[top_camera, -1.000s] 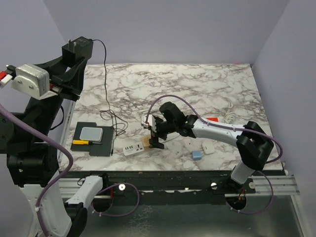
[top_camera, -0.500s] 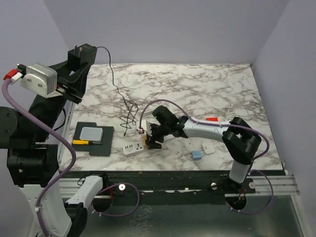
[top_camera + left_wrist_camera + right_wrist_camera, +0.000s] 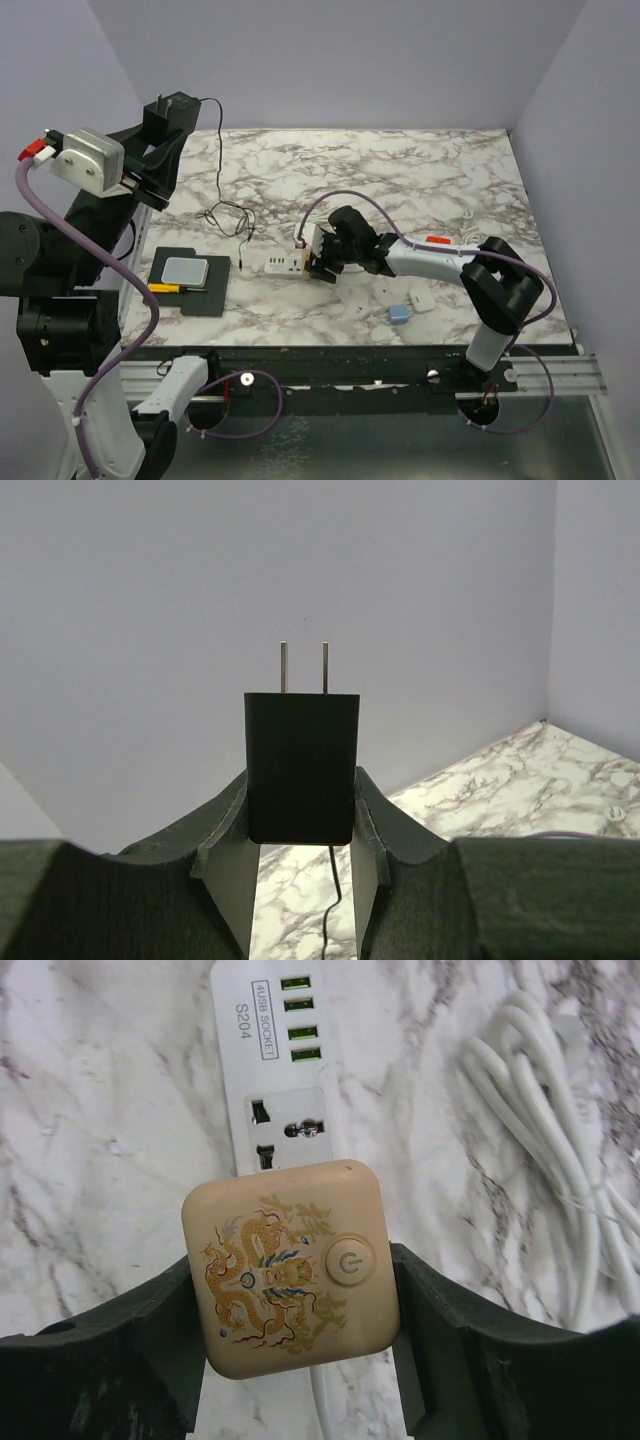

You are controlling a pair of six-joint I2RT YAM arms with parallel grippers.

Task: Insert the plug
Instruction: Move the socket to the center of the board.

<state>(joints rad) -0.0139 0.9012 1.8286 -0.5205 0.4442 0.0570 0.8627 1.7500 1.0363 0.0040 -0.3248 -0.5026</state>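
My left gripper [image 3: 163, 113] is raised high at the left and is shut on a black plug [image 3: 301, 767] with two metal prongs pointing up; its thin black cable [image 3: 218, 180] hangs down to the table. My right gripper [image 3: 318, 256] is shut on the tan end block [image 3: 291, 1266] of a white power strip [image 3: 282, 1070], which carries a dragon picture and a power button. The strip [image 3: 283, 264] lies on the marble table [image 3: 400, 180], its socket [image 3: 290, 1130] and USB ports facing up.
A black pad [image 3: 188, 282] with a grey square and a yellow-handled tool sits at the near left. A coiled white cord [image 3: 550, 1150] lies right of the strip. A small blue block [image 3: 399, 314] and a white block [image 3: 420, 299] lie near the front; a red-tipped white item [image 3: 440, 241] lies behind the right arm.
My right gripper has carried the power strip back and slightly right, turning it level on the table. My left gripper has shifted slightly right with the plug, and the cable slack has moved left.
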